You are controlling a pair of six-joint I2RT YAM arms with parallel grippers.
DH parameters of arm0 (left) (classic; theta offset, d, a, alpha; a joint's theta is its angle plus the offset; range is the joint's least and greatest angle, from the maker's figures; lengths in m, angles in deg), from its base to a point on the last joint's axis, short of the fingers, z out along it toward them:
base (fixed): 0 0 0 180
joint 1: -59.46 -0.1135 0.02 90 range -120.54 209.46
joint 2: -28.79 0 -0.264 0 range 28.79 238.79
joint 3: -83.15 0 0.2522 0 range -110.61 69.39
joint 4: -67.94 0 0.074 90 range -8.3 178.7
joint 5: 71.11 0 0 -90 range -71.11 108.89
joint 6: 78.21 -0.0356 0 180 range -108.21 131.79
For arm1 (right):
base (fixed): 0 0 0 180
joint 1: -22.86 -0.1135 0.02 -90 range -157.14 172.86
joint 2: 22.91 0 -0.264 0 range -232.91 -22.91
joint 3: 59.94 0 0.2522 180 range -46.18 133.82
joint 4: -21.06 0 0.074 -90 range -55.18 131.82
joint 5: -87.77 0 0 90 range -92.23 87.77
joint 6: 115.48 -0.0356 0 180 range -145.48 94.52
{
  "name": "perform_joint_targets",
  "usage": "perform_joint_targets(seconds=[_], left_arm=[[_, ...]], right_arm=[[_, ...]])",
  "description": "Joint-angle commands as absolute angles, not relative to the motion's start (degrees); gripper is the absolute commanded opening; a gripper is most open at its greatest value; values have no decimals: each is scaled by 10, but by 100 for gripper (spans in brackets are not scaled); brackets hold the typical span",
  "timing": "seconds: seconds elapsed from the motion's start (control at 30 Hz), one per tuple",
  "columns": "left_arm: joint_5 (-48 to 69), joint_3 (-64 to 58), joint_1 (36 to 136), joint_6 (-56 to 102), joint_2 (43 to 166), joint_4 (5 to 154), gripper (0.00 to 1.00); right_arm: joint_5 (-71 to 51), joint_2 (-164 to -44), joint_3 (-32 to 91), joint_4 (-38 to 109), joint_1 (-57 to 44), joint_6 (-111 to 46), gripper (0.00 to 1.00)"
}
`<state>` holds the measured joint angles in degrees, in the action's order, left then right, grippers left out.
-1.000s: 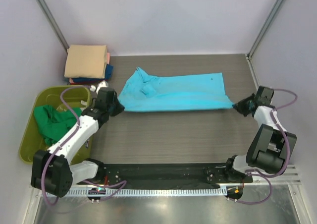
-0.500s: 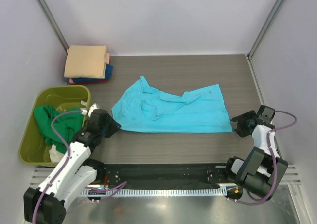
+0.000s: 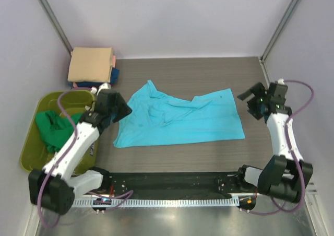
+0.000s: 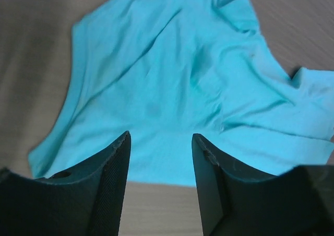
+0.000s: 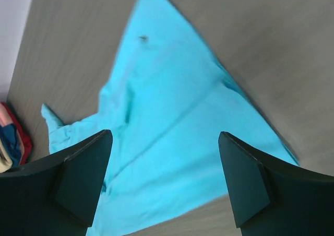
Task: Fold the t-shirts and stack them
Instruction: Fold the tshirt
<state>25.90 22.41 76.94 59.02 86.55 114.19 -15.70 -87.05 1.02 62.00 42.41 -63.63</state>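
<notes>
Turquoise t-shirt [image 3: 180, 122] lying rumpled on table [image 3: 209, 155], left gripper [image 4: 160, 141] parted, empty, at its left edge, right gripper [image 5: 164, 137] wide, empty, off its right edge.

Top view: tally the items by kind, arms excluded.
Turquoise t-shirt, spread flat: 1
Folded stack, tan on top: 1
Olive bin: 1
Green cloth in the bin: 1
Total: 4

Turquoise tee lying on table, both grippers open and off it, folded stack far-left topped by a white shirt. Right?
One slip: the folded stack is topped by a tan cloth t-shirt, not white; the top external view shows it. Rest stands.
</notes>
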Motion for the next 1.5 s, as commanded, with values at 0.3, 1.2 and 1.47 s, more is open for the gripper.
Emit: perform_joint_targets(seconds=[0.3, 1.2, 1.47], left_arm=[[201, -286, 734, 428, 1454, 1088, 54], [156, -556, 746, 437, 1702, 1122, 4], [177, -549, 739, 434, 1663, 1135, 0]], right_arm=[[-65, -1269, 392, 618, 307, -544, 89], [-44, -1482, 517, 629, 295, -505, 84], [-47, -1492, 511, 633, 276, -491, 45]])
